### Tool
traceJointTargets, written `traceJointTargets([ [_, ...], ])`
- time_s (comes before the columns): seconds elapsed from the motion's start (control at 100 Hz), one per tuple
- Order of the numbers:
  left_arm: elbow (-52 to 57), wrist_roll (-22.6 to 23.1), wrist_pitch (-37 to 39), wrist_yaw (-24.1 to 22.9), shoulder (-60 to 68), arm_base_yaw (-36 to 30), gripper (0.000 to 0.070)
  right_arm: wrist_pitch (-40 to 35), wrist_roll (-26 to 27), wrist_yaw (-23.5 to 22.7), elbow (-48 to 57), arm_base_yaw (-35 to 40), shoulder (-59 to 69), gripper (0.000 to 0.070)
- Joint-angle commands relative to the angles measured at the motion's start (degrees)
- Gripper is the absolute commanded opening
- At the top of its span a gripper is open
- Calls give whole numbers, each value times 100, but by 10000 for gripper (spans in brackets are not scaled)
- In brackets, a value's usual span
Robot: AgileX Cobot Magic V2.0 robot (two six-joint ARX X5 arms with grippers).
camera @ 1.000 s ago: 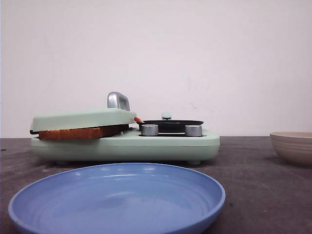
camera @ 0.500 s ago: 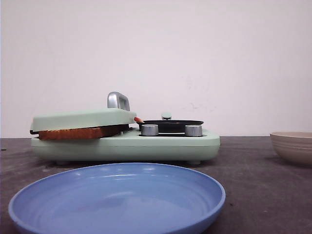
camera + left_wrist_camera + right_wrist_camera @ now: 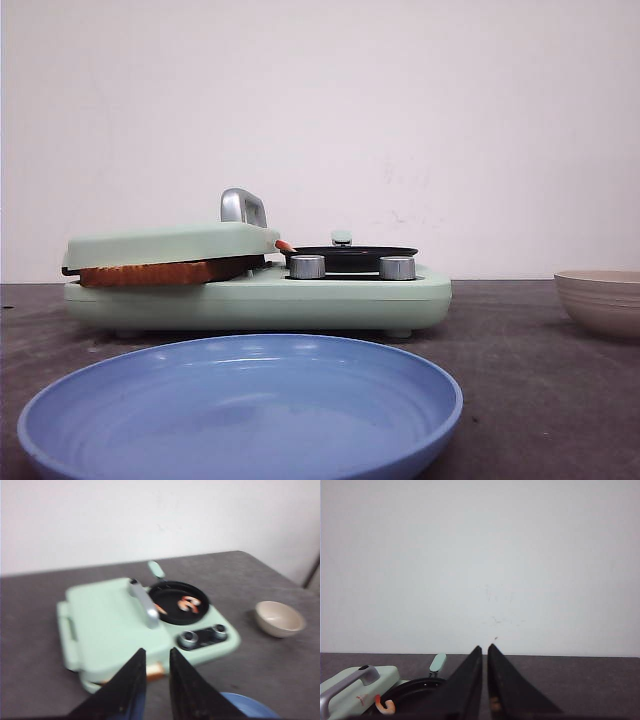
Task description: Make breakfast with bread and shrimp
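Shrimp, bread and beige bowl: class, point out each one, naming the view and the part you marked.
shrimp (image 3: 189, 603), left wrist view, on the curled orange body in the black pan.
bread (image 3: 150, 272), front view, on the brown crust edge under the green lid.
beige bowl (image 3: 278, 620), left wrist view, on its inner wall.

Only a brown edge of the bread (image 3: 160, 272) shows beneath the closed green lid (image 3: 170, 243), the shrimp (image 3: 189, 603) are blurred orange curls in the black pan (image 3: 177, 603), and frame edges crop the blue plate (image 3: 240, 410) and beige bowl (image 3: 600, 300).
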Motion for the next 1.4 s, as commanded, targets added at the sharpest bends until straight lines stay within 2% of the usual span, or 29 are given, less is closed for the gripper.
traceJointTargets([
  [0.0,-273,1040,286,-31,-76,210,0,61,-28,2,44,13,7,10],
  [0.04,-627,1137,682,-31,-190,402,0,61,-28,4,44,13,7,10],
  [0.15,-1945,1025,2135,-26,-662,903,0,61,-28,2,44,13,7,10],
  [0.25,-3095,494,3141,17,-1185,1241,0,61,-26,2,44,15,7,10],
  [0.35,-4002,63,3624,-70,-1655,1462,0,61,-28,4,44,13,7,10],
  [0.45,-4677,-39,3709,-306,-1967,1521,0,61,-28,0,44,13,7,10],
  [0.61,-5484,-887,3606,-448,-2385,1545,0,61,-28,4,44,13,7,10],
  [0.73,-5469,-623,2959,-651,-2649,1635,0,63,-26,2,46,13,7,10],
  [0.93,-5469,-59,2916,-763,-2643,1788,0,63,-28,4,46,13,7,10],
  [1.39,-5469,-153,2944,-761,-2634,1808,0,63,-26,2,46,15,7,10],
])
